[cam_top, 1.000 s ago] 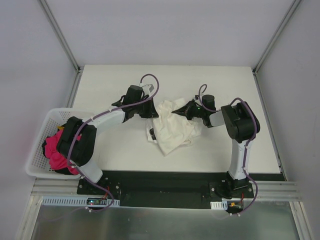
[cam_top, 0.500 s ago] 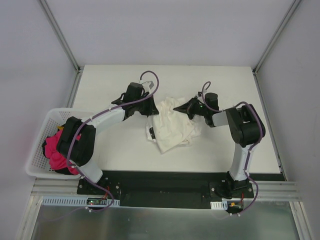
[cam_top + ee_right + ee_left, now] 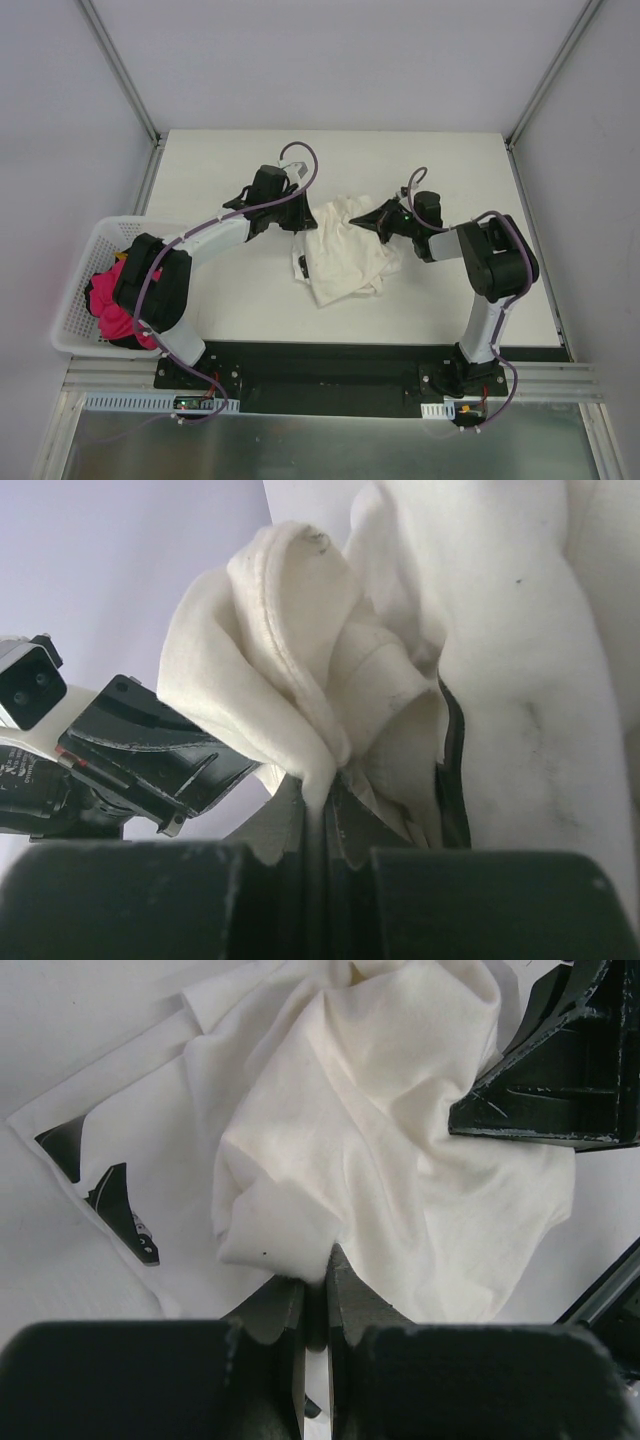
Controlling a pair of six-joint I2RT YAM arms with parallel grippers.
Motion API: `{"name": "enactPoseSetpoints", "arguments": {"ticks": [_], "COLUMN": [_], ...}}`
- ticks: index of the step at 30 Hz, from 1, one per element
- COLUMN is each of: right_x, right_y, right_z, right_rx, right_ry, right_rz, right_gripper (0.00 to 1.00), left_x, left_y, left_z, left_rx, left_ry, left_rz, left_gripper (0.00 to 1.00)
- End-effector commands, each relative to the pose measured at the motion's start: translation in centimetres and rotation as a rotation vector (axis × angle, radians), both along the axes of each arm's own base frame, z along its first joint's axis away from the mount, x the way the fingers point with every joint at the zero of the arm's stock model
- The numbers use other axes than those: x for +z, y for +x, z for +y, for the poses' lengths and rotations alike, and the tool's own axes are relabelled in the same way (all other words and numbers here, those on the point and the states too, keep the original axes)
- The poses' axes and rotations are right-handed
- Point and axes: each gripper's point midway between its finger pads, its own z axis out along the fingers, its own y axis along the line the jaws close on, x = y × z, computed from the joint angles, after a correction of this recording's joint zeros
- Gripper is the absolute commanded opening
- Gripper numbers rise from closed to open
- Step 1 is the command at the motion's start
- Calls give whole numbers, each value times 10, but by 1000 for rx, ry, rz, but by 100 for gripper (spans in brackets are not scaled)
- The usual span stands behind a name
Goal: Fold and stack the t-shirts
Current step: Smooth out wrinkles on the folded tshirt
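The cream-white t-shirt (image 3: 347, 252) lies bunched at the table's middle. It fills the left wrist view (image 3: 400, 1140) and the right wrist view (image 3: 500, 650). Under its left edge lies a part of the same t-shirt with black marks (image 3: 303, 266), flat on the table, also in the left wrist view (image 3: 110, 1160). My left gripper (image 3: 303, 222) (image 3: 316, 1265) is shut on a fold at the cream shirt's left upper edge. My right gripper (image 3: 372, 217) (image 3: 322, 785) is shut on a raised fold at its right upper edge. The two grippers face each other across the shirt.
A white basket (image 3: 72, 290) with pink-red cloth (image 3: 105, 300) in it stands at the table's left edge, beside the left arm's base. Grey walls close in the table on the left, back and right.
The right gripper has risen a little with the cream shirt in it. The right arm's elbow has swung right. The shirt's lower part has drawn in slightly.
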Motion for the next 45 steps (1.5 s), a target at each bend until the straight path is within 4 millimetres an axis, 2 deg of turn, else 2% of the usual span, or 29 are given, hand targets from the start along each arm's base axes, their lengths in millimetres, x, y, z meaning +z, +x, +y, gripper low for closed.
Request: {"name": "enactPoseSetpoints", "arguments": {"ticks": [1,6,7,9,11,12,13,18,20,25,28,35,44,45], "right_x": [35,43,46,53,58,62,64,78,79,78,72,54,36,40], "right_y": [-7,-6,-5,-2,-1,1,2,9,11,16,18,19,-2,-5], "right_z": [7,6,7,8,8,9,9,10,9,6,5,-3,-14,-16], "right_rx": [36,32,34,37,36,37,37,32,26,12,6,-11,-47,-51], "right_ry": [55,55,57,65,66,66,66,68,67,63,59,44,-12,-18], "right_rz": [-115,-145,-151,-163,-170,-185,-179,-204,-204,-198,-183,-139,-76,-76], "right_gripper": [1,1,1,1,1,1,1,1,1,1,1,1,1,1], "left_x": [34,55,66,74,93,94,108,124,122,94,73,51,30,29], "left_y": [11,15,19,21,29,30,36,47,50,54,54,58,52,52], "left_z": [1,-1,-4,-5,-9,-9,-12,-19,-22,-29,-31,-33,-18,-17], "left_rx": [22,13,8,1,-7,-13,-15,-41,-44,-69,-75,-82,-66,-64], "left_ry": [-23,-32,-40,-33,-44,-34,-40,-37,-36,-29,-19,-6,43,49], "left_rz": [-110,-142,-164,-170,-205,-200,-227,-248,-244,-179,-140,-124,-105,-110], "left_gripper": [0,0,0,0,0,0,0,0,0,0,0,0,0,0]}}
